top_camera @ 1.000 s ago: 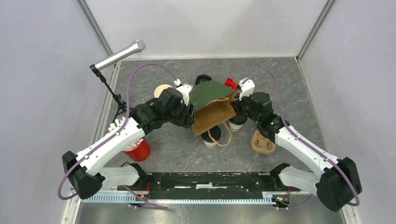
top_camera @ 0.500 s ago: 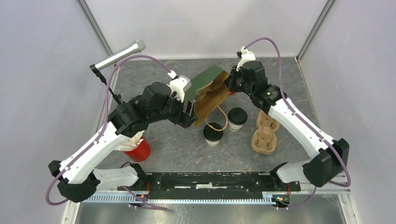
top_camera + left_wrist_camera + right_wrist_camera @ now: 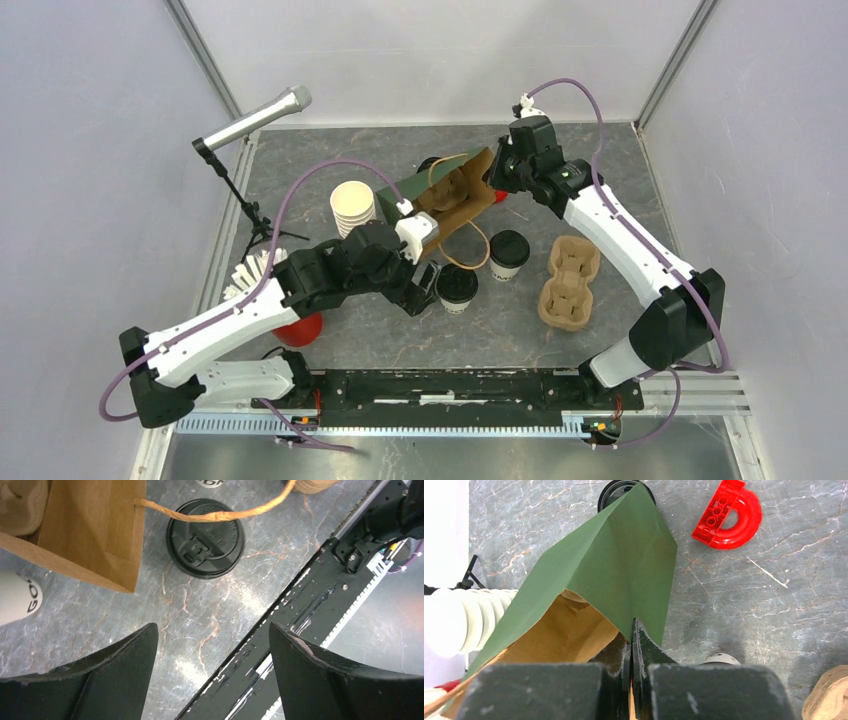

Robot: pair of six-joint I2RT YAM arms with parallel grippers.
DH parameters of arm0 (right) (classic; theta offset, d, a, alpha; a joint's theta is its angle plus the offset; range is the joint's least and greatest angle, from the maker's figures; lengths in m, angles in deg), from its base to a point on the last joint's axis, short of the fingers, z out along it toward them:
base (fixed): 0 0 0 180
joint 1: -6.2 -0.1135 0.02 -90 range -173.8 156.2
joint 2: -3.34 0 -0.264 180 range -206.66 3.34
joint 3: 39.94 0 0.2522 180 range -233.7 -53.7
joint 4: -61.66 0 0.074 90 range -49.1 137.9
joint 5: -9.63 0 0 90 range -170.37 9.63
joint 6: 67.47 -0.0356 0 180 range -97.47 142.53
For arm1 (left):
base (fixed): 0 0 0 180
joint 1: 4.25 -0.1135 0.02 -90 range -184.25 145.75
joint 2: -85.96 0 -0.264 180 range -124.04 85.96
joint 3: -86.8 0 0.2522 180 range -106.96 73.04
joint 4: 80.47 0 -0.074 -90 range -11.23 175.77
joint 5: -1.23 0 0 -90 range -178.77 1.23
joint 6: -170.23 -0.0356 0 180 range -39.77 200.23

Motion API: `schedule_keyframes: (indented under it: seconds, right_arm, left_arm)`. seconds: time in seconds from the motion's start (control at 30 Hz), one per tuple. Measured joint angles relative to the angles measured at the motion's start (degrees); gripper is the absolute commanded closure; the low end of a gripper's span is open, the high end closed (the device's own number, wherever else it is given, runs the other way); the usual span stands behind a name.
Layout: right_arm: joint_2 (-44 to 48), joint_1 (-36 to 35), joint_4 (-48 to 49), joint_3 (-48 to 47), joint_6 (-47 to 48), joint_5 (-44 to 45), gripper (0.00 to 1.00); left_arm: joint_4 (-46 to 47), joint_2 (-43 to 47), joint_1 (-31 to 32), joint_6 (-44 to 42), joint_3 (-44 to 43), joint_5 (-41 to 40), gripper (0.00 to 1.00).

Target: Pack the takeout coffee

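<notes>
**Coffee cups.** Two lidded cups stand upright on the grey table, both outside the bag. The near cup is just beside the left gripper. The far cup is to its right, close to it but apart.

**Paper bag**. Green outside and brown inside, it sits behind the cups with its brown interior open to the top camera. One twine handle crosses above the near cup's black lid.

**Right gripper**. Its jaws are pressed together on the edge of the bag's mouth.

**Left gripper**. Its jaws are spread wide and hold nothing, above bare table next to the near cup.

**Surroundings.**
- A moulded pulp cup carrier lies right of the far cup.
- A stack of lidless cups stands left of the bag.
- A red block lies near the bag.
</notes>
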Motion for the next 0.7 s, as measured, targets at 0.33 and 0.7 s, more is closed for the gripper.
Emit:
schedule_keyframes:
  seconds: [0.33, 0.7]
  right_arm:
    - [-1.29, 1.09, -0.74, -0.83, -1.97, -1.25, 1.00]
    - [-1.29, 1.11, -0.66, -0.83, -1.90, -1.77, 1.00]
  left_arm:
    - [7.54, -8.20, 5.16, -2.43, 0.63, -2.27, 0.00]
    - [8.11, -20.11, 5.44, -4.85, -3.26, -4.11, 0.00]
